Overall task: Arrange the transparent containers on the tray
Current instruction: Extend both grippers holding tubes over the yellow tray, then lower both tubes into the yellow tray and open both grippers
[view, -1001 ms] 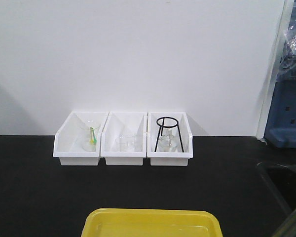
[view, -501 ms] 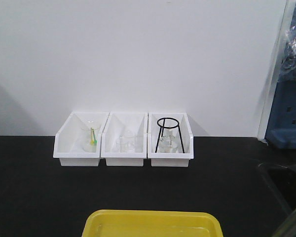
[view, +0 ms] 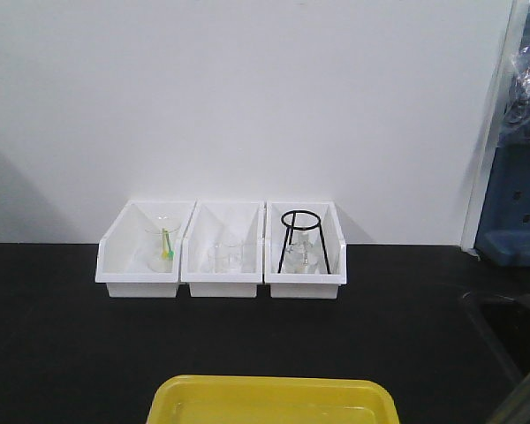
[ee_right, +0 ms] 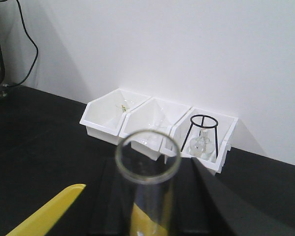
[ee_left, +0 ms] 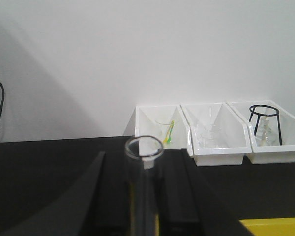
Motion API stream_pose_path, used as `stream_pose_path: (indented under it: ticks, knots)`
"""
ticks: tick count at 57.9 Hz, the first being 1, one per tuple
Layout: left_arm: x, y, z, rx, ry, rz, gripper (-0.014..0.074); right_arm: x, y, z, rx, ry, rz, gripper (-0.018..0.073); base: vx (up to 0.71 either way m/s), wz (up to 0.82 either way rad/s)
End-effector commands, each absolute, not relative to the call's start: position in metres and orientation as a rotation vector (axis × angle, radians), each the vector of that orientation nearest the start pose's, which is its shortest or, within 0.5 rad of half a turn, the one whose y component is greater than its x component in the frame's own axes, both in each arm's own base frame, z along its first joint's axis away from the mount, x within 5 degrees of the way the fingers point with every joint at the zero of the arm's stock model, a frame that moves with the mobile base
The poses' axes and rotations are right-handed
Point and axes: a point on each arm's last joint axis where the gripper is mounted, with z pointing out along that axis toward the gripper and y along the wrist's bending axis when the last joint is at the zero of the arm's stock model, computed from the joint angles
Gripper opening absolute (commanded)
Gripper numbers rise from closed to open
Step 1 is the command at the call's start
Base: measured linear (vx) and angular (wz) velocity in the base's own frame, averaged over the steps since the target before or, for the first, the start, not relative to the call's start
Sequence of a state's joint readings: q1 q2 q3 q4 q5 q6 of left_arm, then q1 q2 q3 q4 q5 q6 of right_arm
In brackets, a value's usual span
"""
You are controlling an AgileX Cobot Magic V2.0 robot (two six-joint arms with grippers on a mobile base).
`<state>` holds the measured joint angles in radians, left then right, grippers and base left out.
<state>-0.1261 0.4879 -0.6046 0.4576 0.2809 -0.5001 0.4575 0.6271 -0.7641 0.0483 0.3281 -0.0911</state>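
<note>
Nothing has shifted on the counter; each claw, left and right, grips an upright test tube near the yellow tray at the near edge, apparently awaiting lowering onto it.

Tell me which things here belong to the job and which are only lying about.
Job:
- tube between the left fingers
- tube between the right fingers
- yellow tray

Lying about:
- three white bins with small glassware
- black ring stand in the right bin
- blue crate
</note>
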Motion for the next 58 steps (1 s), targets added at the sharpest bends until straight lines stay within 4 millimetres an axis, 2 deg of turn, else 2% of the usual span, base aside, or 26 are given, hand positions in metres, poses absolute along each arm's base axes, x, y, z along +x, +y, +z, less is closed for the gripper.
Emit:
stream_pose_path:
  ticks: [1,9,17,26,33,38,47,58]
  knots:
    - [0.11,-0.007,0.373,-0.004,1.535,-0.09,0.0211,0.117,0.058,0.4,-0.386,1.571,0.344,0.0019,0.0,0.0]
    - [0.135,-0.019,0.369,0.007,1.557,-0.205,0.0214,0.141,0.069,0.387,-0.361,1.681,0.375,0.0019,0.0,0.0]
    - [0.164,-0.046,0.354,0.098,1.626,-0.333,0.0216,0.177,0.087,0.369,-0.266,1.844,0.448,0.0019,0.0,0.0]
    - [0.19,-0.092,0.329,0.244,1.758,-0.462,0.0216,0.216,0.106,0.355,-0.272,1.951,0.43,0.0019,0.0,0.0]
    - [0.217,-0.131,0.326,0.308,1.846,-0.529,0.0218,0.244,0.119,0.341,-0.261,2.032,0.427,0.0019,0.0,0.0]
    - [0.241,-0.152,0.317,0.314,1.953,-0.509,0.022,0.258,0.127,0.329,-0.257,2.082,0.423,0.0019,0.0,0.0]
    - [0.283,-0.178,0.305,0.257,2.127,-0.459,0.0223,0.278,0.137,0.303,-0.247,2.171,0.418,0.0019,0.0,0.0]
    - [0.315,-0.197,0.272,0.215,2.326,-0.388,0.0229,0.295,0.146,0.267,-0.211,2.279,0.425,0.0022,0.0,0.0]
